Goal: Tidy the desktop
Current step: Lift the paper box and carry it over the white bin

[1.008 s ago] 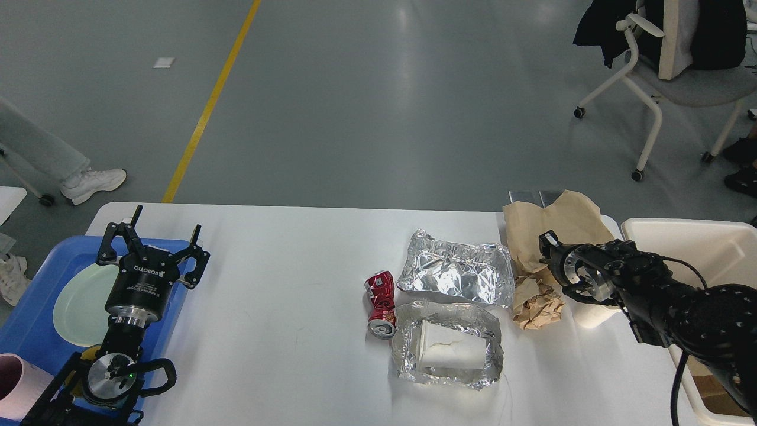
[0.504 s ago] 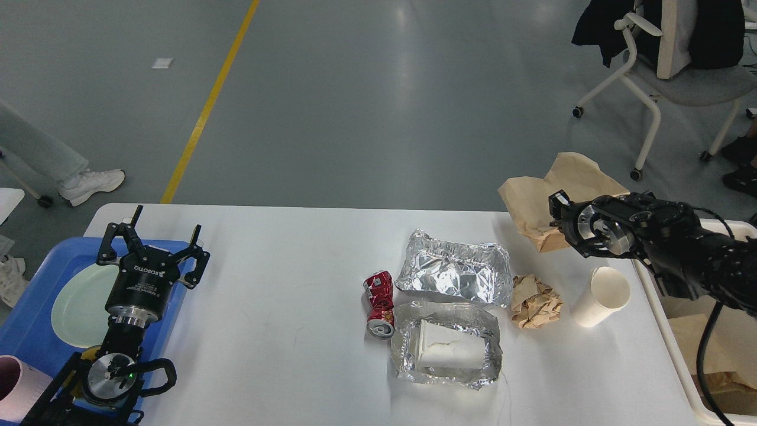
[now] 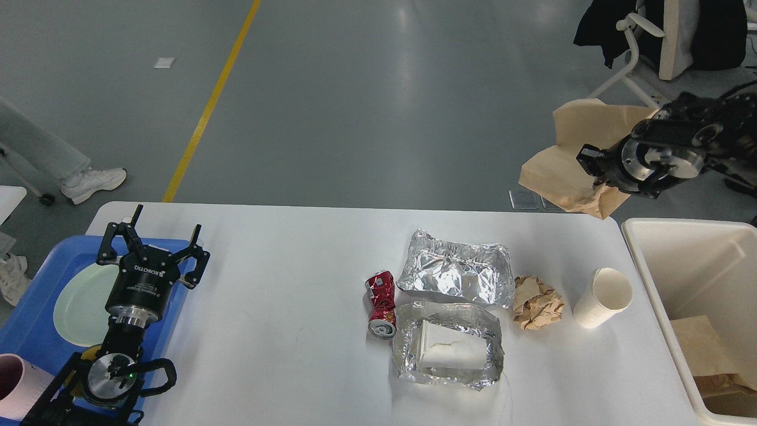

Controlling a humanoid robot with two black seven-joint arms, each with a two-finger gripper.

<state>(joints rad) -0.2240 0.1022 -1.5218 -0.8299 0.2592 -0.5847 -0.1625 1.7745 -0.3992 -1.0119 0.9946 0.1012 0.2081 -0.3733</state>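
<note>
The white desktop [image 3: 284,284] carries a crushed red can [image 3: 380,296], an empty foil tray [image 3: 455,275], a second foil tray [image 3: 449,352] with a white box in it, a crumpled brown paper ball [image 3: 535,302] and a white paper cup [image 3: 603,297] standing upright. My right gripper [image 3: 594,171] is raised beyond the table's far right corner, shut on a flat brown paper bag [image 3: 568,154] that hangs from it; its fingertips show in front of the paper. My left gripper [image 3: 162,228] stands open over the blue tray's right edge, holding nothing.
A cream bin [image 3: 686,248] stands at the table's right end with brown paper inside. The blue tray [image 3: 23,337] at the left holds a pale green plate [image 3: 77,302] and a pink cup [image 3: 15,384]. A chair [image 3: 644,35] stands on the floor behind.
My right gripper has lifted the brown paper bag off the table and carried it up and to the right, uncovering the paper cup. The left arm has not moved.
</note>
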